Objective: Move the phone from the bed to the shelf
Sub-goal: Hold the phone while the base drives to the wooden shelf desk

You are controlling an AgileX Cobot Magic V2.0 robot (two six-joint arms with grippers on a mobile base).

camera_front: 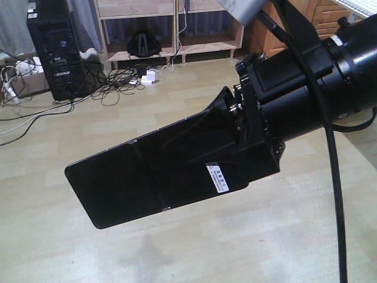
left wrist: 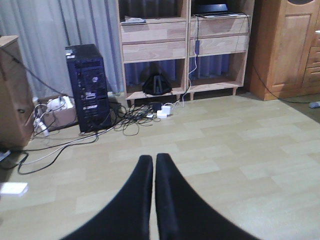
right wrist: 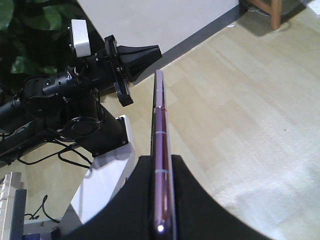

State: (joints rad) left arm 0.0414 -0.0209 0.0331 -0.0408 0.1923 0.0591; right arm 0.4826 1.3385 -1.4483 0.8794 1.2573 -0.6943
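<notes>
Right fingers (right wrist: 192, 200) pinched the phone (right wrist: 159, 115) edge-on at its near end. The slab jutted out past the fingertips, in the air above the wood floor (right wrist: 240, 100). Left fingers (left wrist: 135, 200) were pressed together, nothing between them. Shelf (left wrist: 155, 50) stood well beyond the left fingertips, across the floor.

**No legible writing**

A white sticker (camera_front: 218, 178) on the phone (camera_front: 135, 177) carries rows of small dark print, too fine and blurred to read. No other text, brand or number can be read in any view.
</notes>
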